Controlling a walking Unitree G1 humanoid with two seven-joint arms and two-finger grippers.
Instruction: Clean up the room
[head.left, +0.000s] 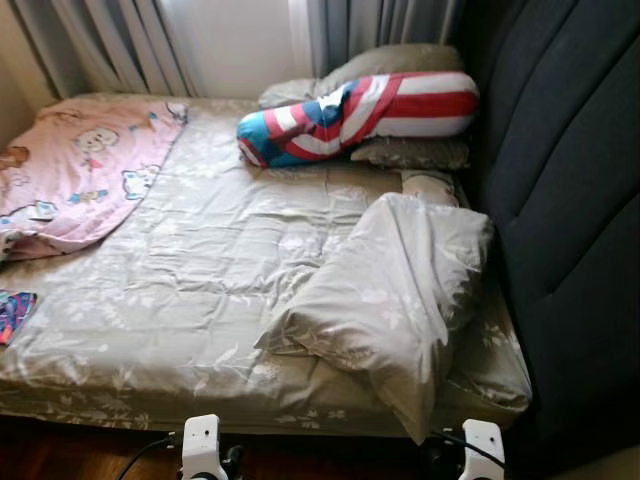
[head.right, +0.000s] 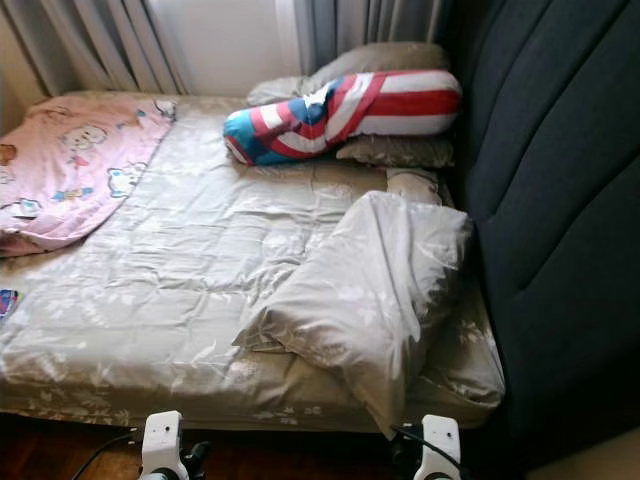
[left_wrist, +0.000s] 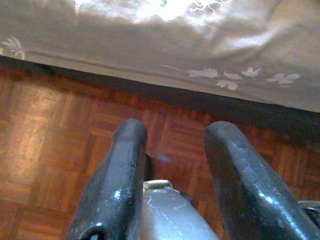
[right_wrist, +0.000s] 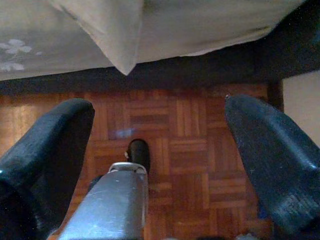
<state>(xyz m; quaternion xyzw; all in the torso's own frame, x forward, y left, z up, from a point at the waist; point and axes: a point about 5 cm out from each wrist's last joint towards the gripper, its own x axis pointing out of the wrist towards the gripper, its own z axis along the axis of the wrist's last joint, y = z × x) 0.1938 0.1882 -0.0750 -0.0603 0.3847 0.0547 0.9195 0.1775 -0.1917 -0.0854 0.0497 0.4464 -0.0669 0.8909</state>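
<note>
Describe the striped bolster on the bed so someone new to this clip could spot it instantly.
Start at the bed with the grey floral sheet and look toward its far end beside the dark padded headboard. There the long red, white and blue striped bolster pillow lies across grey pillows; it is the one brightly coloured cushion among them.

Bedroom furnishings around a bed: curtains, a dark headboard and a wooden floor.

Grey pleated curtains (head.left: 110, 45) hang behind the far side of the bed, with a second set (head.left: 370, 25) further right and a bright, pale panel (head.left: 235, 40) between them. A tall padded headboard (head.left: 570, 170), dark navy with stitched diagonal seams, runs along the right side of the bed and touches the mattress edge. The mattress is covered by a wrinkled grey-beige sheet (head.left: 200, 270) printed with pale leaves and flowers. Below the bed's near edge lies reddish-brown parquet floor (left_wrist: 60, 150), laid in small square blocks, with a dark shadowed gap (right_wrist: 200, 70) under the bed frame.
</note>
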